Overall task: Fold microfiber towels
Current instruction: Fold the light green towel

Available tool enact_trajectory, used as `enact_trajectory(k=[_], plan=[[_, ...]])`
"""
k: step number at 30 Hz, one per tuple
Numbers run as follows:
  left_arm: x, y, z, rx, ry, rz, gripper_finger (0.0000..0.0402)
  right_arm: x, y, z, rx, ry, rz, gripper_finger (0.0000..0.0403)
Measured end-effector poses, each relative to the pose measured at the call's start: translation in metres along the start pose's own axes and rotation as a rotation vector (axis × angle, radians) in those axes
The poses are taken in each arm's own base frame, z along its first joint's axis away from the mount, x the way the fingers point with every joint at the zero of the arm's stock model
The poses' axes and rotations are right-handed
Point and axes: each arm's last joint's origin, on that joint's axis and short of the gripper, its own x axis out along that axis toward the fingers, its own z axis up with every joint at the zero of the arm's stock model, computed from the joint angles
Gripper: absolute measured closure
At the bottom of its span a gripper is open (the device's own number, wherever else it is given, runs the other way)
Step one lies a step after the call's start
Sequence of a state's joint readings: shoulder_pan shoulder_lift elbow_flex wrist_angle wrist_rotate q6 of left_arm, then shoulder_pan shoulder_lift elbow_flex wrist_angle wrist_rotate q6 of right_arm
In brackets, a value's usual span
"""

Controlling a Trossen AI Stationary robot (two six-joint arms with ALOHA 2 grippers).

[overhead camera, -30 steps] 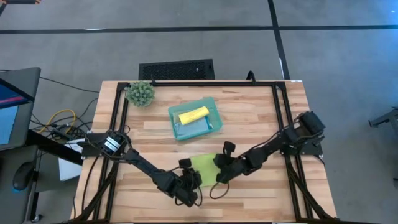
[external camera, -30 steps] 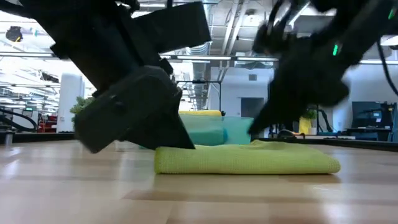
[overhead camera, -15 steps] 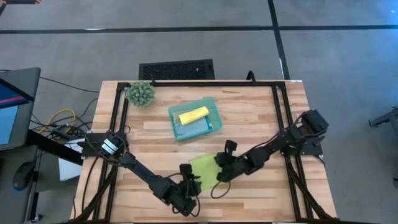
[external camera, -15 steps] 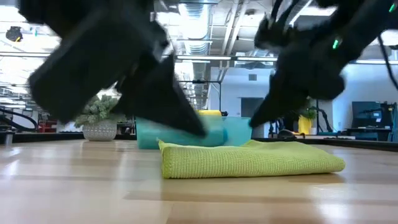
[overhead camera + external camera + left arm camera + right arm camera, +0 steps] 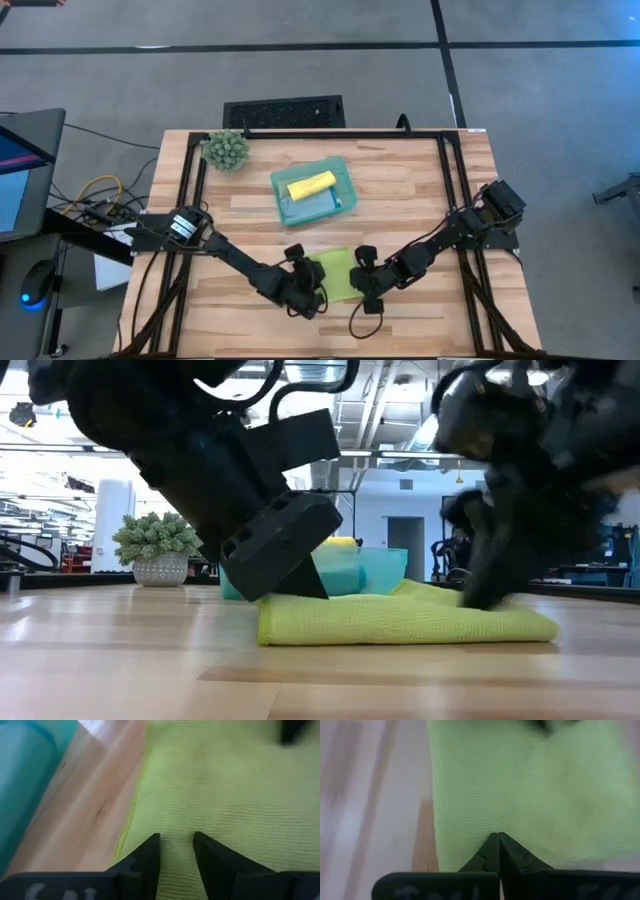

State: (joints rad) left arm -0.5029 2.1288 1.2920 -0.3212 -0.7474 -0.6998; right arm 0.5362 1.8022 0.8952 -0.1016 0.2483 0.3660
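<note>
A lime green microfiber towel (image 5: 338, 270) lies folded flat on the wooden table, near its front edge. My left gripper (image 5: 308, 290) slants down over the towel's left edge with its fingers a little apart (image 5: 176, 845). My right gripper (image 5: 363, 285) is shut and slants down onto the right part of the towel (image 5: 520, 785). A yellow towel (image 5: 311, 184) and a light blue towel (image 5: 312, 206) lie in the teal tray (image 5: 280, 181) farther back. My left gripper has its two fingers (image 5: 148, 857) over the towel's left edge (image 5: 131, 825), slanting down from the table's left. I cannot tell whether they touch the cloth. My right gripper has its shut fingertips (image 5: 495, 845) on the towel's top layer (image 5: 485, 827) near one edge, slanting down from the table's right. The towel stays flat on the table. I cannot tell whether a layer is pinched between the fingers.
A spiky green plant ball (image 5: 226, 150) in a pot stands at the far left corner. The teal tray (image 5: 385, 568) stands right behind the towel. A black frame (image 5: 452, 200) runs along the table's sides. Bare wood lies to the left and right of the towel.
My left gripper has swung toward the near edge and then come back toward the far edge, onto the towel's left edge. My right gripper has gone from the towel's far right part toward the near edge and tipped more steeply down. The towel has stayed folded on the table.
</note>
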Motion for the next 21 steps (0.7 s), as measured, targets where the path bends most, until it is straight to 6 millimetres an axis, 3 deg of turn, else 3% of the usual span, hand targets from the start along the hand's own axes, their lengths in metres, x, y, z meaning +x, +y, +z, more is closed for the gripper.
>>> enact_trajectory(k=[3,8,14,17,21], plan=[[0.005,0.007,-0.003,-0.015,0.009,0.013,0.0288,0.004,0.001,-0.004,-0.023,0.041,0.038,0.0386],[0.005,0.008,0.000,0.136,-0.024,0.075,0.0288,-0.005,-0.001,0.000,-0.016,0.009,0.017,0.0391],[-0.009,0.000,0.022,0.239,-0.043,0.076,0.0288,-0.024,-0.005,0.015,0.084,-0.154,-0.132,0.0390],[-0.021,-0.009,0.028,0.261,-0.049,0.040,0.0288,-0.019,-0.017,0.019,0.140,-0.187,-0.216,0.0390],[-0.032,-0.022,0.025,0.346,-0.011,-0.100,0.0288,0.005,-0.034,0.015,0.185,-0.138,-0.273,0.0391]])
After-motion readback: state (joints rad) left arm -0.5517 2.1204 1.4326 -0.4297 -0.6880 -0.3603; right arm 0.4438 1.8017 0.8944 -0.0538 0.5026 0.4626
